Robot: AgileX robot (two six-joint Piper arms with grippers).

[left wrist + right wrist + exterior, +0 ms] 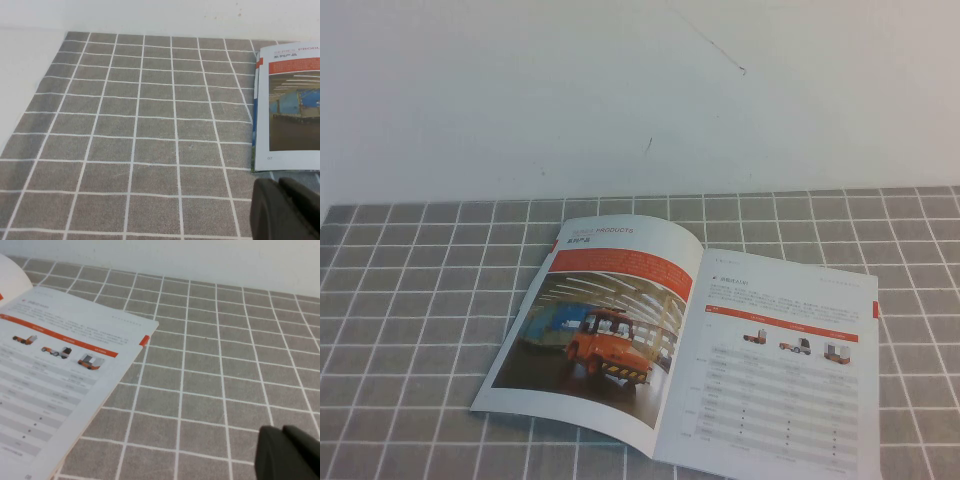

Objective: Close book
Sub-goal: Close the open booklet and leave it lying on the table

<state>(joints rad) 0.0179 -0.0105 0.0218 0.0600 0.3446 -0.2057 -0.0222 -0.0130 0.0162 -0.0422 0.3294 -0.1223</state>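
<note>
**Here the book (700, 350) lies open, with one gripper at each side**

The book lies on the table (410, 290), which is covered by a grey cloth (880, 230) with white grid lines. It is closer to the near edge of the table than to the far edge, a little toward the right edge, and its near right corner runs out of the high view. The left page curves up a little at the spine and shows a photograph of an orange truck (608, 345) in a hall. The right page carries a chart with three small vehicles.

The left gripper (282, 205) hangs over the cloth just beside the near left corner of the book. The right gripper (284, 450) hangs over bare cloth on the side of the right page, apart from its outer edge. Of each gripper only a dark tip is seen, so I cannot tell if it is spread or pressed together. A white wall (620, 90) stands behind the far edge.
</note>
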